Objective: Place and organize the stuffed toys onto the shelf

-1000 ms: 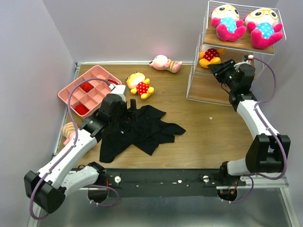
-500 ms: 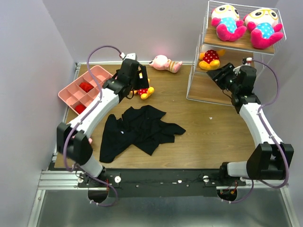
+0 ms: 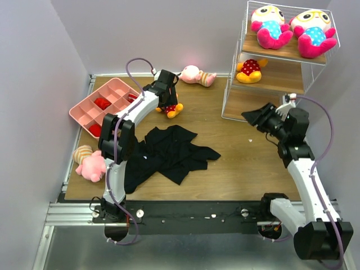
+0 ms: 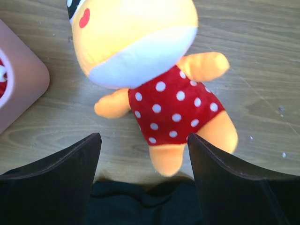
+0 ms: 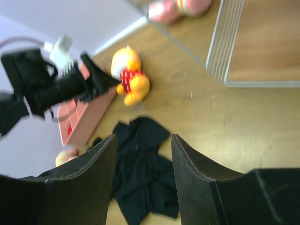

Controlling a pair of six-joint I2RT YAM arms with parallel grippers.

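A yellow doll (image 3: 173,108) with a red dotted body lies on the table at the back, also in the left wrist view (image 4: 173,105). My left gripper (image 3: 166,94) is open just above it, its fingers either side of one of the doll's legs (image 4: 144,140). My right gripper (image 3: 256,116) is open and empty in front of the shelf (image 3: 275,79). Two blue dotted dolls (image 3: 270,25) (image 3: 312,31) lie on the top board and a second yellow doll (image 3: 249,68) on the middle board. One pink striped doll (image 3: 197,75) lies at the back, another (image 3: 90,163) at the left edge.
A black cloth garment (image 3: 166,152) lies crumpled mid-table, also in the right wrist view (image 5: 145,178). A pink compartment tray (image 3: 104,107) with red items stands at the far left. The shelf's white wire side (image 5: 227,42) is close to the right gripper (image 5: 143,138).
My left arm has swung from over the black cloth out to the far yellow doll. My right gripper has drawn back from the shelf's middle board, leaving the yellow doll there.
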